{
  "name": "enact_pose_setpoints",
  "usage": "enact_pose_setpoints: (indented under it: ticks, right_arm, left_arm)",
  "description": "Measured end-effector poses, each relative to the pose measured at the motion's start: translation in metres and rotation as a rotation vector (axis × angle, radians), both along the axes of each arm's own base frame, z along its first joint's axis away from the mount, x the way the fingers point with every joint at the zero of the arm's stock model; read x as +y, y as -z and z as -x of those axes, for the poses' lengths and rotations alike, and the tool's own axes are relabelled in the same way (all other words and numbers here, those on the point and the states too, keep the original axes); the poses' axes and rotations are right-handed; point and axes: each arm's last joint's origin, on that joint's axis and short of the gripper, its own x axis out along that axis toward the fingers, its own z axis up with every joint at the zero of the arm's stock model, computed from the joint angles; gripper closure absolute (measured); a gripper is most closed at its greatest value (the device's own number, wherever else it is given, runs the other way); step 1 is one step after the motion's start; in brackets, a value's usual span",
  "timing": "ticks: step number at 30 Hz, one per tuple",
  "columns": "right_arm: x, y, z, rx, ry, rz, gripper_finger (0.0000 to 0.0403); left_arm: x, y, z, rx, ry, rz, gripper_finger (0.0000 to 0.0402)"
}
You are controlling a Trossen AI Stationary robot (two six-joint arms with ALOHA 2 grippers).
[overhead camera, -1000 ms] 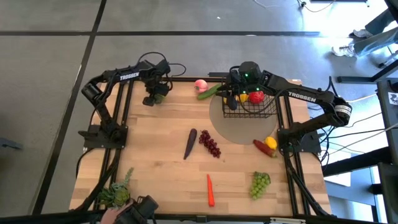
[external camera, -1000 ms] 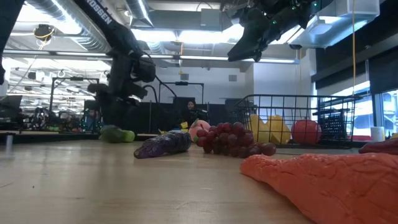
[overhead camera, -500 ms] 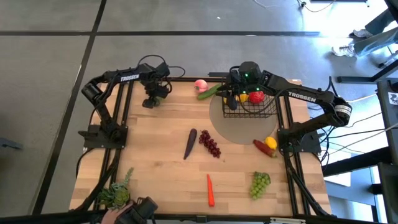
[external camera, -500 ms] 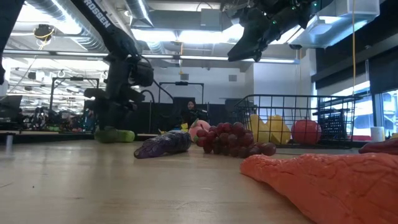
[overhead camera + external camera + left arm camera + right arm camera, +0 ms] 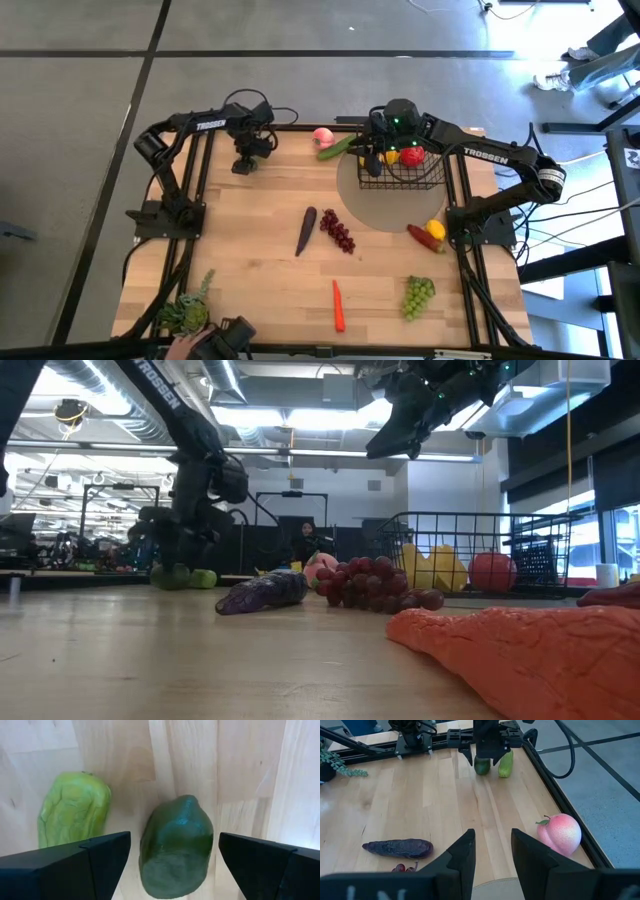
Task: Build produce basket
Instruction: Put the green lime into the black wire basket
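While the left pincer (image 5: 170, 857) straddles the dark green avocado half (image 5: 176, 845) partly open, gripping nothing, its lighter twin (image 5: 73, 807) alongside risks a nudge. The pale wooden surface (image 5: 250, 280) carries scattered produce; the right pincer (image 5: 376, 158), half-open, empty, hovers at the black wire basket (image 5: 402, 172).

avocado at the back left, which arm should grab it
Left. The left gripper is open and low over the avocado, one finger either side, a lighter green piece next to it. The right gripper hangs by the basket, across the table.
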Motion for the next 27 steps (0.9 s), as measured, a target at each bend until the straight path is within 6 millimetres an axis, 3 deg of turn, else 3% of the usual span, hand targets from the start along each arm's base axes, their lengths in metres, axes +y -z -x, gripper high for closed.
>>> enact_pose_setpoints:
  ticks: [12, 27]
  right_arm:
    - [0.000, 0.000, 0.000, 0.000, 0.000, 0.000, 0.0285]
    - [0.000, 0.000, 0.000, 0.000, 0.000, 0.000, 0.0285]
  left_arm:
    - [-0.007, 0.014, 0.006, 0.024, -0.071, 0.028, 0.0108]
    - [-0.006, 0.015, 0.005, 0.016, -0.129, 0.007, 0.0108]
